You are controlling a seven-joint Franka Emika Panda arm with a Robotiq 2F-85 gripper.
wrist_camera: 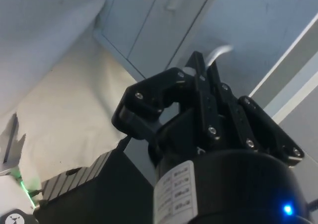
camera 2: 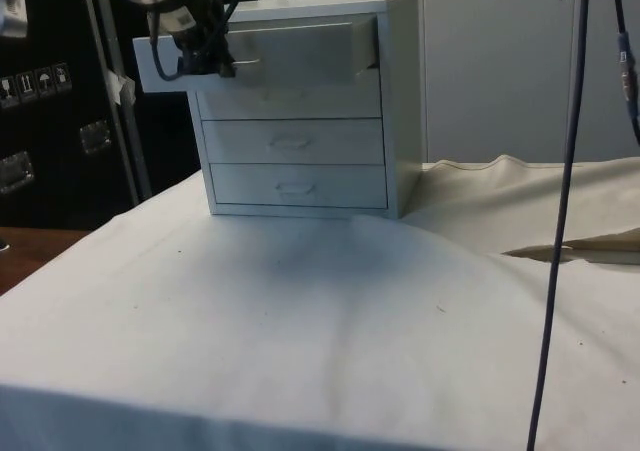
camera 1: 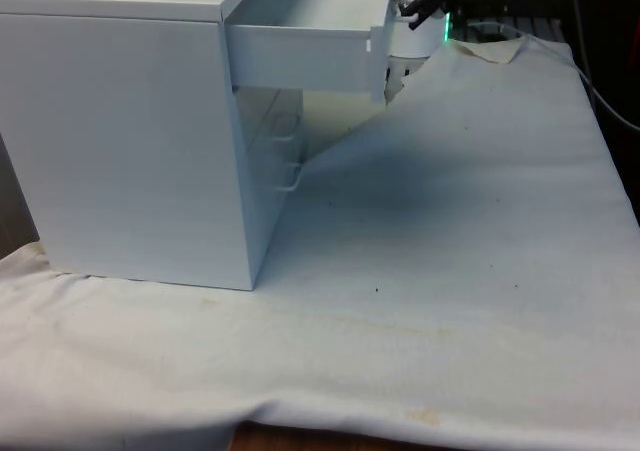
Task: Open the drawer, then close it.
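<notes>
On my screens the pincer (camera 2: 222, 63) sat at the front of the top drawer (camera 2: 255, 56), which stood pulled well out of the white chest (camera 2: 395, 91). In the wrist view its two black fingers (wrist_camera: 198, 92) were drawn together on the drawer's pale handle (wrist_camera: 218, 52), with no gap showing between them beyond the handle itself, so I read it as clamped on that handle. From the side camera I saw the fingertips meeting the drawer front at the handle's place, the handle a thin light bar poking out just beside them.

In the front view the pincer (camera 1: 422, 1) was up against the drawer's front panel (camera 1: 378, 46), and the open drawer's long side ran away from it back into the chest. The drawer's inside looked bare from that angle, as far as I could see into it.

Below the pincer, the two lower drawers (camera 2: 292, 143) were shut flush in the chest, each with its own small handle. The chest stood on the white cloth (camera 2: 300, 321), which spread out under and past the pincer, with a soft shadow on it near the chest's foot. A dark cable (camera 2: 565, 221) hung in the side view, well apart from the pincer.
</notes>
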